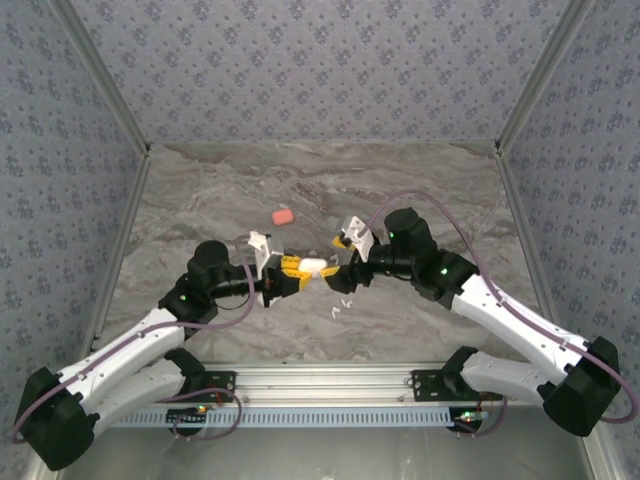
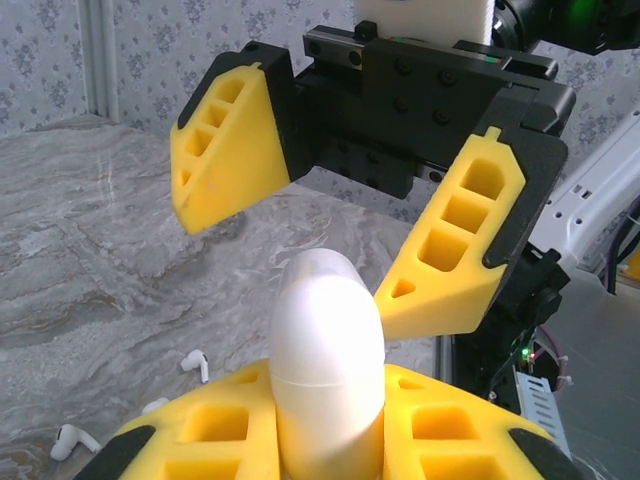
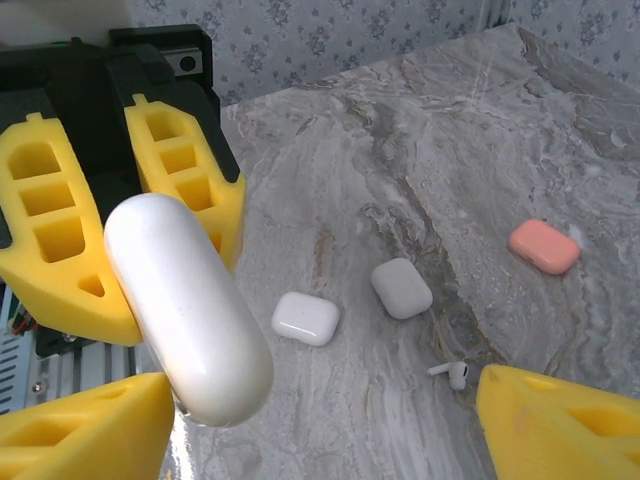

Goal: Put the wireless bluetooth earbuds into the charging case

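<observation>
The left gripper (image 1: 296, 266) pinches a glossy white, pill-shaped charging case (image 2: 328, 350), lid closed, above mid-table. Facing it, the right gripper (image 1: 340, 268) has its fingers spread wide. Tiny white stemmed earbuds (image 2: 195, 362) lie on the marble table (image 1: 420, 190) just nearer.

The left gripper (image 1: 303, 266), clamping a white oval charging case (image 1: 314, 265), is blocking the table's middle. The right gripper (image 1: 340, 272) is facing it with fingers spread wide, leaving little gap between the two. Loose earbuds (image 1: 340, 305) are lying just nearside. A small white case (image 3: 305, 318), a grey case (image 3: 401, 288) and a coral case (image 3: 544, 246) are dotting the marble. The table (image 1: 450, 190) is lying bare toward the far wall.
</observation>
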Motion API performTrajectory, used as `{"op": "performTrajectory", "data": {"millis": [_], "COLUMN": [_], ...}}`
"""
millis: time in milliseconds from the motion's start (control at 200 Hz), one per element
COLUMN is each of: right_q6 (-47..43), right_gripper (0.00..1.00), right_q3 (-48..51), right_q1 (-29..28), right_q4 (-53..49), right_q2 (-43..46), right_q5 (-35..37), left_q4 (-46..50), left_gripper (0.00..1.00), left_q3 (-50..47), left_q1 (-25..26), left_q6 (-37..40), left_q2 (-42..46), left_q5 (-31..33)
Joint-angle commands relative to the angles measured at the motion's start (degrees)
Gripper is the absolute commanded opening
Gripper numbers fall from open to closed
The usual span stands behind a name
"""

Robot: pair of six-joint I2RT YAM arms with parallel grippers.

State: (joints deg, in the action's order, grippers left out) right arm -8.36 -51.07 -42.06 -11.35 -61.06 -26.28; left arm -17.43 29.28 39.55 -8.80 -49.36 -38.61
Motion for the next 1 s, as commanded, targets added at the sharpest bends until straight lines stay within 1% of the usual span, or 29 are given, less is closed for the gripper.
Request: {"op": "performTrajectory", "data": {"millis": [0,165,385,500,610,765,865,994], "right_q6": [-0.08,-0.25,-0.78,-0.27,2.09,7.13,9.82,10.9], "right_gripper": [0.77,0.76,0.75,0.76,0.76,0.75,0.74,0.69], "right_q3": [-3.24,-4.93,-6.97,-7.16,-6.17,-6.89,-7.59,-7.89], "right_q1": [1.02,2.74,3.56,4.07,6.18,9.79,11.96,12.6], "right_q4": [0.61,-0.25,-2.01,-2.72,-3.05,-8.69,-13.57,-17.85], "right_q2": [-0.63,-1.55,-2.75,-1.03,1.58,1.63,-1.17,-6.47], "right_q5": [0.79,0.14,-0.61,-2.66,-4.02,-1.68,-0.12,4.4], "left_q4": [-1.63,-1.16,-0.73,-0.02,0.46,0.47,0.51,0.62], "left_gripper": [0.0,0.0,0.0,0.0,0.0,0.0,0.0,0.0], "left_q3": [0.85,0.94,1.2,1.3,0.95,0.12,-0.41,-0.97], "left_q1": [0.61,0.58,0.66,0.66,0.7,0.68,0.7,0.68], "left_q6": [1.55,1.8,2.09,2.38,2.97,3.46,3.54,3.51], "left_q2": [0.85,0.86,0.8,1.09,1.39,2.05,2.54,3.28], "left_q5": [-0.86,-0.85,-0.77,0.01,1.09,1.64,1.87,1.87]}}
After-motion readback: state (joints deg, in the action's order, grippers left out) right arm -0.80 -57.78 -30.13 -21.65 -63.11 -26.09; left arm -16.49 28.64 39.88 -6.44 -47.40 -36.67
